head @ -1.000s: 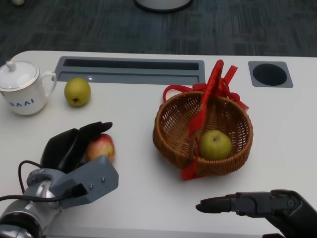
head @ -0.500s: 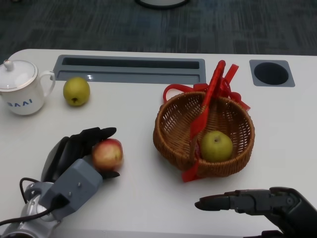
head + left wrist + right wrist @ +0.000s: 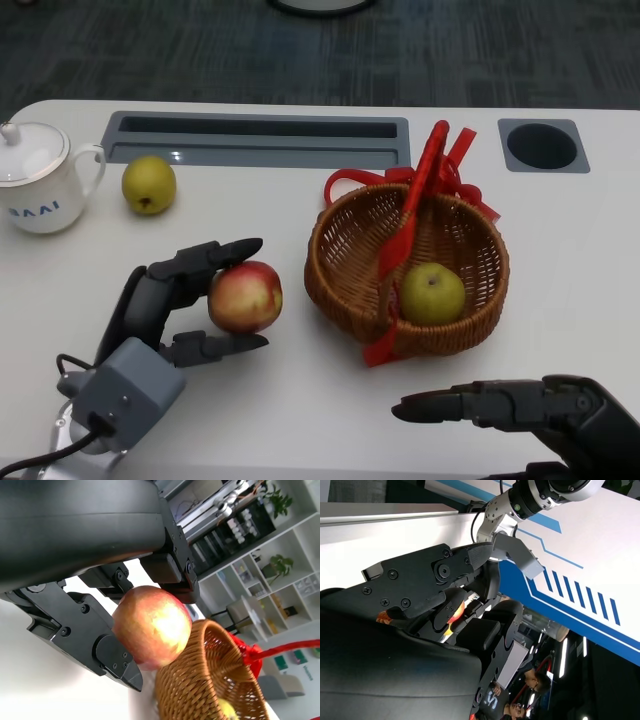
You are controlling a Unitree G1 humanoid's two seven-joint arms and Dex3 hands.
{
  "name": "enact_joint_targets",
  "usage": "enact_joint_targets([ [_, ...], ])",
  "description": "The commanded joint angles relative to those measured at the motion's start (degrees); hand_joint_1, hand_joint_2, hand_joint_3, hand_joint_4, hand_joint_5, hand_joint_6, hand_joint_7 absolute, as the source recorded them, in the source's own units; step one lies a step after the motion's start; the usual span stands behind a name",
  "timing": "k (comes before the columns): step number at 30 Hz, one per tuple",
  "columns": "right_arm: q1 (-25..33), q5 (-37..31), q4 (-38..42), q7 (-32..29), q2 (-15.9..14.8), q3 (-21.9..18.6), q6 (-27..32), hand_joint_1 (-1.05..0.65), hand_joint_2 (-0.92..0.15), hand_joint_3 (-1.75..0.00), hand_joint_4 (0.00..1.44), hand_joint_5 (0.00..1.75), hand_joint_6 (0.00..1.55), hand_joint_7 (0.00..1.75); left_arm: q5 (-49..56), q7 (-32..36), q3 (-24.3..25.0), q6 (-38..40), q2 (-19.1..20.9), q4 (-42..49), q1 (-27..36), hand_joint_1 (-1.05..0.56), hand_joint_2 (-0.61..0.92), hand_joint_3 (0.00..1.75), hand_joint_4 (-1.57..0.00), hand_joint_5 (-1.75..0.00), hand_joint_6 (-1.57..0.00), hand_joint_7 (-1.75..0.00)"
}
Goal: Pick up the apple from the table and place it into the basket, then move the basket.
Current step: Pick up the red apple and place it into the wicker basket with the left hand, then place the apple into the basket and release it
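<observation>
- Apple (image 3: pixel 245 296): you will find it held in the left hand (image 3: pixel 175 300), fingers above and below it, just beside the basket's near-left wall.
- Left wrist view confirms the grasp: black fingers (image 3: pixel 107 652) clasp the apple (image 3: pixel 151 626), with the basket (image 3: pixel 210 685) close behind it.
- Right hand (image 3: pixel 510 405) sits at the table's near edge, in front of the basket (image 3: pixel 345 290); it holds nothing, fingers extended towards the left.
- Basket is woven wicker with a red handle (image 3: pixel 415 200) and red ribbon; a green fruit (image 3: pixel 433 292) lies inside it.
- White table (image 3: pixel 260 400) also carries a second green fruit (image 3: pixel 149 184) and, at the far left, a lidded white cup (image 3: pixel 35 178).
- Table's far edge has a long grey recessed slot (image 3: pixel 260 140) and a round dark opening (image 3: pixel 542 146).
- Beyond the table you see dark carpet (image 3: pixel 150 50); the left wrist view shows white shelving (image 3: pixel 270 565) with plants.
</observation>
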Motion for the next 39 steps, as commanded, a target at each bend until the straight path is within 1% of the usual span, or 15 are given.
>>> enact_joint_targets([
  [1,-0.06,0.47,0.15,-0.40,-0.29,-0.46,-0.33,-0.41,-0.86,0.00,0.87,0.00,0.78,0.00,-2.14,-1.45,1.35,-1.87,0.09,-2.19,0.92,-0.17,0.79,0.00,-1.30,-0.01,-1.14,0.00],
  [7,-0.15,0.58,0.28,-0.27,-0.48,-0.60,-0.46,-0.41,-0.86,0.00,0.87,0.00,0.78,0.00,-3.90,-2.55,2.43,-2.54,-1.33,-7.22,1.69,-0.19,0.79,0.00,-1.30,-0.01,-1.15,0.00],
  [12,-0.36,0.59,0.27,-0.06,-0.55,-0.34,-0.28,-0.41,-0.86,0.00,0.86,0.00,0.78,0.00,-7.30,-5.89,2.86,-1.95,-2.70,-12.44,1.67,-0.17,0.80,0.00,-1.27,0.00,-1.14,0.00],
  [19,-0.49,0.41,0.26,-0.35,-0.02,-0.03,-0.27,-0.40,-0.86,0.00,0.86,0.00,0.78,0.00,-7.16,-7.77,2.48,-0.16,-3.88,-16.30,-1.79,-0.20,0.81,0.00,-1.32,-0.03,-1.13,0.00],
  [23,-0.34,0.13,0.12,-0.54,0.27,0.14,-0.09,-0.39,-0.86,0.00,0.86,0.00,0.78,0.00,-6.25,-7.89,2.26,0.94,-4.51,-15.59,-5.11,-0.20,0.80,0.00,-1.27,-0.01,-1.14,-0.01],
  [29,-0.04,-0.48,-0.13,-0.81,0.49,0.22,0.03,-0.39,-0.86,0.00,0.85,0.00,0.78,0.00,-5.16,-8.25,1.57,1.58,-5.83,-12.63,-9.33,-0.21,0.79,0.00,-1.30,-0.02,-1.15,-0.01],
  [39,1.06,-0.70,-0.90,-1.50,0.70,0.23,-0.72,-0.39,-0.86,0.00,0.86,0.00,0.79,0.00,-0.58,-5.91,-0.19,3.42,-7.55,-6.37,-14.19,-0.25,0.79,0.00,-1.30,-0.01,-1.15,0.00],
])
